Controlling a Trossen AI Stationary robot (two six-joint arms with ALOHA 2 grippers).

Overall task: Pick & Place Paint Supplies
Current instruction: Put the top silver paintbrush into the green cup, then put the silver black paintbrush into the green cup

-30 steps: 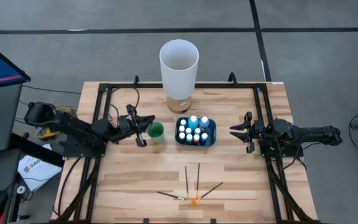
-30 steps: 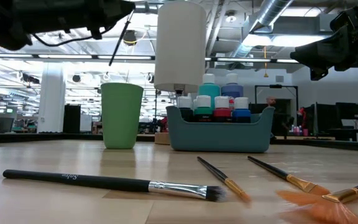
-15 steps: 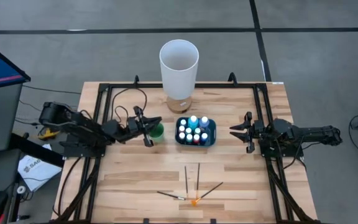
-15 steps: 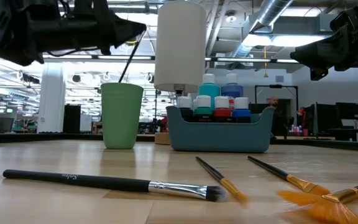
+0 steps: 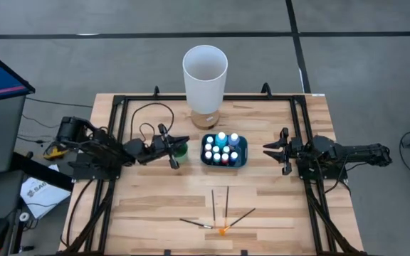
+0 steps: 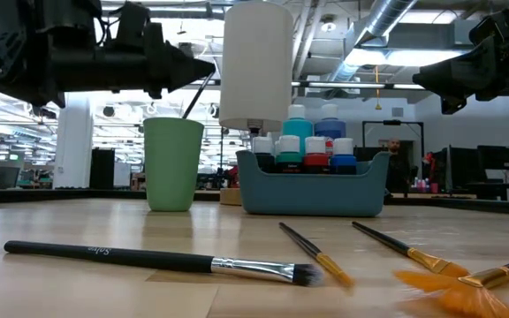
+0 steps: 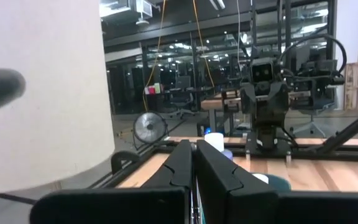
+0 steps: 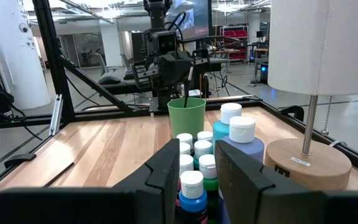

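Observation:
My left gripper [image 5: 179,142] hovers over the small green cup [image 6: 173,164], shut on a thin dark brush [image 6: 195,97]. In the right wrist view the brush [image 8: 186,92] reaches down into the cup [image 8: 187,118]. Tiny paint bottles [image 5: 222,148] with pale caps stand in a blue-grey tray [image 6: 312,190] right of the cup. Several more brushes [image 5: 214,206] lie flat on the table's near part, three orange-tipped [image 5: 223,230]. My right gripper [image 5: 267,149] waits open, right of the tray. My left gripper pinches the brush near the upper end of its handle [image 6: 205,81] between its two shut fingers. The fingers come level from the table's left. The brush hangs slanting below them, lifted off the table, with its lower end inside the green cup's mouth [image 8: 186,101].
A tall white cylinder [image 5: 205,75] on a round wooden base stands behind the cup and the tray, close to the left gripper. A black frame [image 5: 119,107] borders the table. Bare wood lies between the tray and the loose brushes.
My left gripper has moved toward the table's right, from left of the green cup to above it, staying shut. The brush has travelled with it and come down, and its lower end now dips into the cup.

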